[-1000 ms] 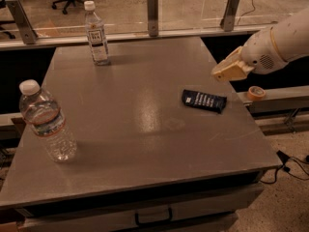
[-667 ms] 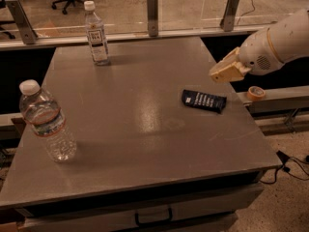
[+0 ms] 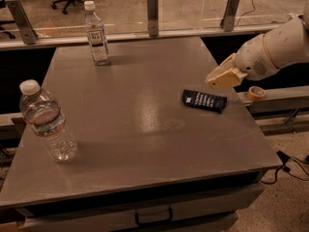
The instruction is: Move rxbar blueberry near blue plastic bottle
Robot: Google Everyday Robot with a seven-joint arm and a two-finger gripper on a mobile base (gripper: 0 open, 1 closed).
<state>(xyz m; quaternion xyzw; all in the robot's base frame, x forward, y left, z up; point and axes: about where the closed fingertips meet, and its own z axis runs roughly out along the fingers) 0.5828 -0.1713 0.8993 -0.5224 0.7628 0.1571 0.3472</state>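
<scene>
Two bottles and one bar sit on the grey table (image 3: 145, 178). The rxbar blueberry (image 3: 204, 100) lies flat at centre right of the frame, close to the table's right edge. The blue plastic bottle (image 3: 96, 33) stands upright at upper left, well apart from the bar. The wider clear bottle (image 3: 48, 124) stands at lower left, not part of the task. The gripper (image 3: 223, 77) hangs just above and right of the bar, not touching it. Whether it is released or clenched I cannot tell, but it holds nothing. Change over the last second is small: the gripper has dipped slightly down and left toward the bar, while bar and bottles have not moved. I read this as the approach step — the grasp is not made and the task has barely begun. Next comes a descent onto a thin flat wrapper, which looks hard to pinch — it may slide toward the edge. A tape roll (image 3: 256, 92) sits on the ledge at far right.
</scene>
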